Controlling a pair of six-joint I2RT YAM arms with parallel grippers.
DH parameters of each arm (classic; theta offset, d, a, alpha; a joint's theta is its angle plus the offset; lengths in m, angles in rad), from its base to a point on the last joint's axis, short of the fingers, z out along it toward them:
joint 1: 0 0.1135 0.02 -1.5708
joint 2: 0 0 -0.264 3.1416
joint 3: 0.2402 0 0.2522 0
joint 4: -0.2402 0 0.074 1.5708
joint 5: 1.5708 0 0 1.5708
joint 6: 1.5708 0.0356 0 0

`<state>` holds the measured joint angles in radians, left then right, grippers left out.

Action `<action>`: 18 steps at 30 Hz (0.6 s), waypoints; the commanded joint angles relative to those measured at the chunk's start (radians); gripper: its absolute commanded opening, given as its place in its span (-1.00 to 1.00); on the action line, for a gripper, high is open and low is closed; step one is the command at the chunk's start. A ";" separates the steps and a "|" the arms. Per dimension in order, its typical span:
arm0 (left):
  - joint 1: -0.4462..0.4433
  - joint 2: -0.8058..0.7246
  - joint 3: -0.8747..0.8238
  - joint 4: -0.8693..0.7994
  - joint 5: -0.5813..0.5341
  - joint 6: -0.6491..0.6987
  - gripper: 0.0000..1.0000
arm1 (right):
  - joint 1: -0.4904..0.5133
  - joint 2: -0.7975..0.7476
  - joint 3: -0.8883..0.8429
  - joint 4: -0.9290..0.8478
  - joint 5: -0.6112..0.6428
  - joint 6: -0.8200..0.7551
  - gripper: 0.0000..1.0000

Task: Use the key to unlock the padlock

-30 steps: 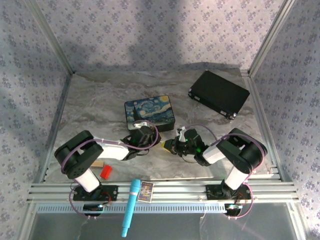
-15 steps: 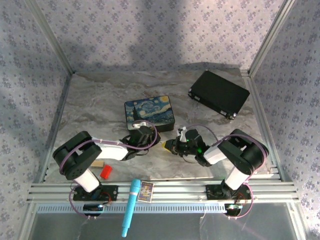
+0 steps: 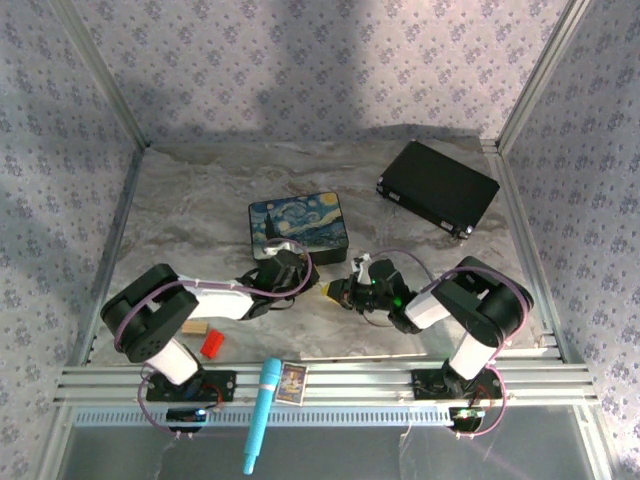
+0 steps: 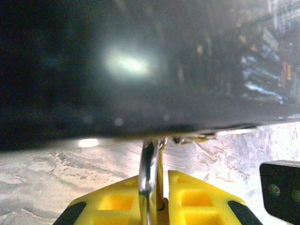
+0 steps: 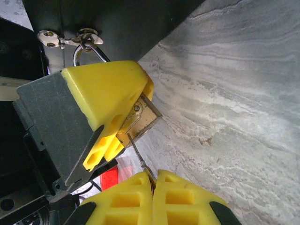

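A: The left tool [image 4: 157, 197]?
B: Clamped on the padlock [image 5: 143, 117] — hooked to the box [image 3: 298, 222] latch [image 5: 70, 40].
A: The right tool [image 5: 153, 180]?
B: Pinched tight on the key [image 5: 137, 152] — tip at the padlock's bottom.

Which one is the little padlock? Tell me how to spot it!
Start at the painted Starry Night box in the middle of the table. On its near side, the padlock hangs from the box's latch, pinched by the left gripper. It is the tiny brass-gold block with a silvery loop, not the thin silvery key next to it.
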<state>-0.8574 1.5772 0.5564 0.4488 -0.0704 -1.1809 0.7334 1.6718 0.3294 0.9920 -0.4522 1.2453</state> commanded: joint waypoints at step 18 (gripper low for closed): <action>0.015 -0.055 0.025 0.032 0.017 -0.010 -1.00 | 0.009 0.032 -0.007 0.020 0.026 0.001 -1.00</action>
<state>-0.8505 1.5627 0.5564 0.4366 -0.0631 -1.1877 0.7334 1.6768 0.3195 0.9955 -0.4408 1.2457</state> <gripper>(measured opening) 0.142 0.054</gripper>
